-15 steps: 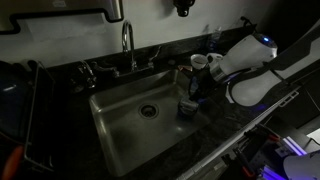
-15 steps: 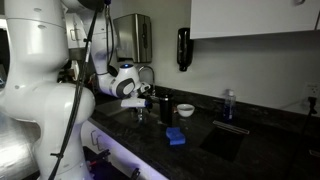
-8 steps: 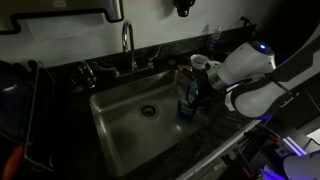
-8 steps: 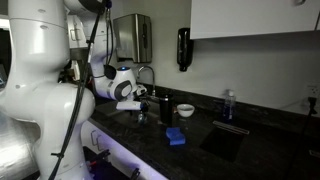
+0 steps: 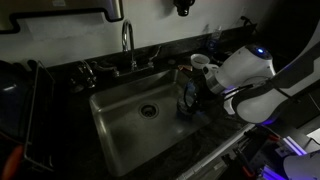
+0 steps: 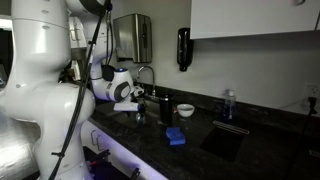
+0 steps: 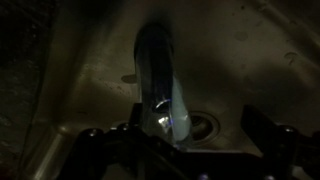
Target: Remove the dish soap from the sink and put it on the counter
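- Inside the sink (image 5: 118,140), by the wall nearest the white bowl (image 5: 199,62), the gripper (image 5: 190,96) is seen held low over the basin floor in an exterior view.
- The dish soap (image 7: 157,72) is shown in the wrist view as a slim, pale bottle standing on the sink floor, with the drain (image 7: 203,124) just beside its base.
- The bottle is framed between the two fingers (image 7: 100,142) at the lower edge of the wrist view. The jaws are spread wide, and a dark gap can be made out only on the right side of the bottle, so no grip on it is shown.
- Whether either pad touches the bottle lower down cannot be told, as that part is lost in shadow.
- The faucet (image 5: 128,45) is mounted behind the basin, well apart from the gripper.
- The white arm (image 5: 246,68) is reached in over the counter edge on the bowl's side of the sink.
- A blue sponge (image 6: 176,136) and a white bowl (image 6: 185,109) are set on the dark counter (image 6: 270,138) beside the sink, near each other but apart.
- The dish soap is not on the counter; it is in the sink.
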Controlling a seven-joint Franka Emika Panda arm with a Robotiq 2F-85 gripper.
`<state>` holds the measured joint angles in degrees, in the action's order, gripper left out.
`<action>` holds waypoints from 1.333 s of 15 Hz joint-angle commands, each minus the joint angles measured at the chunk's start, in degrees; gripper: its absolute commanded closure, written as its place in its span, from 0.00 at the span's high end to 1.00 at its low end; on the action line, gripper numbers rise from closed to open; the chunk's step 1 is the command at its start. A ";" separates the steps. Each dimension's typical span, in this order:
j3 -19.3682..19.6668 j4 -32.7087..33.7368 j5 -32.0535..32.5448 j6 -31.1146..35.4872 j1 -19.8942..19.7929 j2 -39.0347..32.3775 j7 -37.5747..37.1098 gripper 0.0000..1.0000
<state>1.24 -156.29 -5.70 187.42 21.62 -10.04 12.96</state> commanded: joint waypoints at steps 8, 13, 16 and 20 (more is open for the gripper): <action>10.37 2.05 1.63 11.47 9.10 -2.61 11.70 1.00; 13.51 4.06 -1.01 11.46 12.07 -3.34 14.55 0.68; 15.81 4.23 -2.08 11.24 14.02 -3.85 15.06 0.45; 15.92 4.38 -1.50 11.07 14.68 -4.10 13.45 0.29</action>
<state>16.53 -152.34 -6.48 198.49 35.13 -13.50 26.02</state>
